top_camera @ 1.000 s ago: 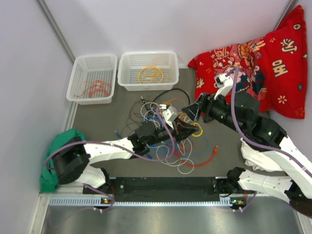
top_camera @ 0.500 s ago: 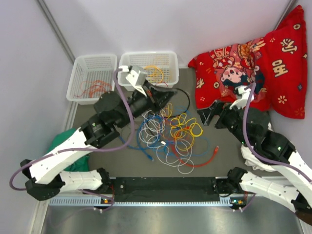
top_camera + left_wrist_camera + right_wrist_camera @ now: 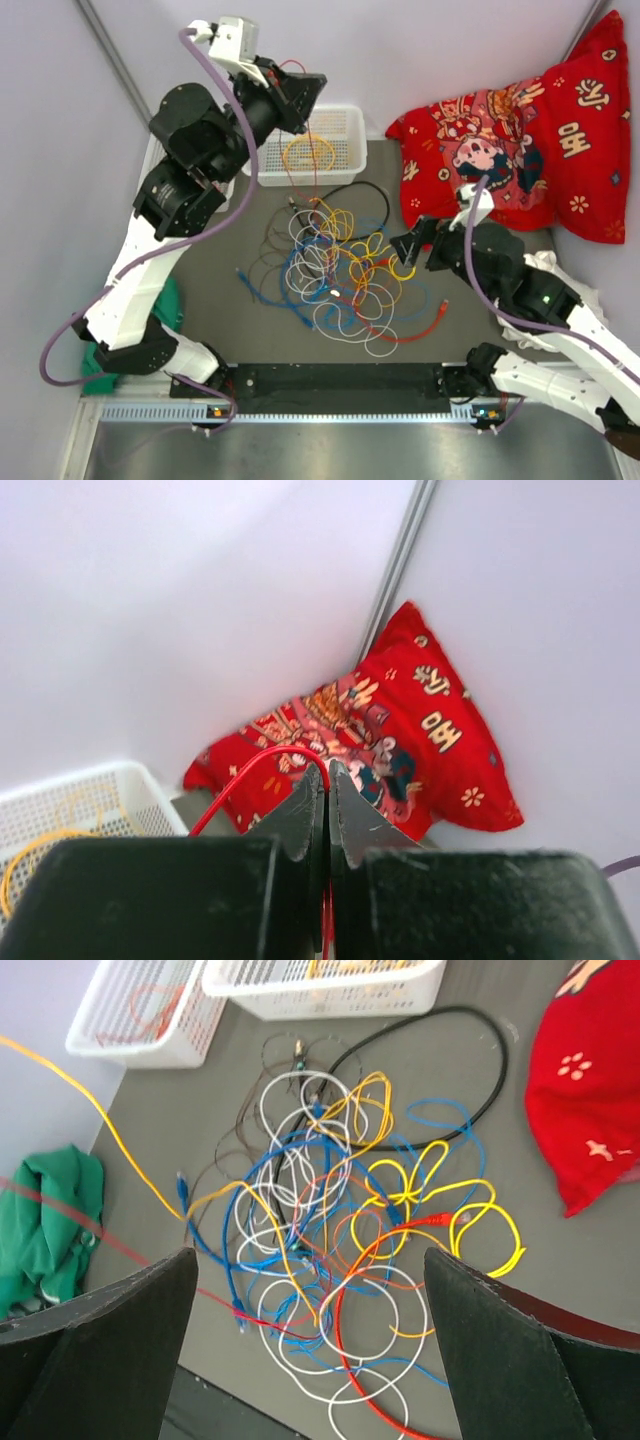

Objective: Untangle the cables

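At eleven o'clock I have the left gripper (image 3: pixel 300 97) raised high, pinched tight on a red cable (image 3: pixel 283 749). The cables (image 3: pixel 340 270) lie tangled mid-table. At their three o'clock my right gripper (image 3: pixel 410 245) hangs with fingers spread wide, holding nothing.

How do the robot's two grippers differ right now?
The left gripper is shut, pinching a red cable; the right gripper is open and holds nothing. The left gripper is high up, over the white basket; the right gripper hovers lower, beside the cable pile. Both have two dark fingers.
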Motion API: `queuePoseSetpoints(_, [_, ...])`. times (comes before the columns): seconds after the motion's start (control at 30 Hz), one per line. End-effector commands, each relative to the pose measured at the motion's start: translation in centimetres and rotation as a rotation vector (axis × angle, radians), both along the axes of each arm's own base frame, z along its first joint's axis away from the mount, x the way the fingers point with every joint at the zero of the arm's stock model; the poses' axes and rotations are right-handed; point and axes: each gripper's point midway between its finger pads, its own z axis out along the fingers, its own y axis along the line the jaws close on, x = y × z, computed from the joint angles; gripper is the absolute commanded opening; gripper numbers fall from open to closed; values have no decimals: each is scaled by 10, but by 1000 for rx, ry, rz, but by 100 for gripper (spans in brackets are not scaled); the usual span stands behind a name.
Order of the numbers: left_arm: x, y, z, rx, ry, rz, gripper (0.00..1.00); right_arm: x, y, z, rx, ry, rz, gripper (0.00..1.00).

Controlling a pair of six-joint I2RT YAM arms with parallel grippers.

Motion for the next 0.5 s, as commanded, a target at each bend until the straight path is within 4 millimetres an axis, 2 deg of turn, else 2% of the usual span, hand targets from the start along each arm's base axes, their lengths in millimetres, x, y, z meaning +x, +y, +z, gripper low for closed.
queuePoseSetpoints(0.0, [-18, 15, 50, -79, -106, -9, 0, -1, 28, -5, 22, 2, 109, 94])
queuePoseSetpoints(0.03, [-18, 14, 54, -93, -114, -15, 0, -4, 34, -10, 23, 14, 139, 93])
queuePoseSetpoints(0.13, [-19, 8, 56, -125, -104, -48, 0, -8, 50, -9, 57, 9, 215, 93])
queuePoseSetpoints(0.3, [-25, -9, 56, -154, -88, -141, 0, -11, 73, 19, 150, -81, 322, 93])
queuePoseSetpoints(0.4, [-27, -17, 52, -152, -75, -180, 0, -6, 80, 26, 152, -107, 334, 93])
queuePoseSetpoints(0.47, [-27, -18, 50, -152, -68, -188, 0, -8, 94, 34, 179, -125, 395, 92])
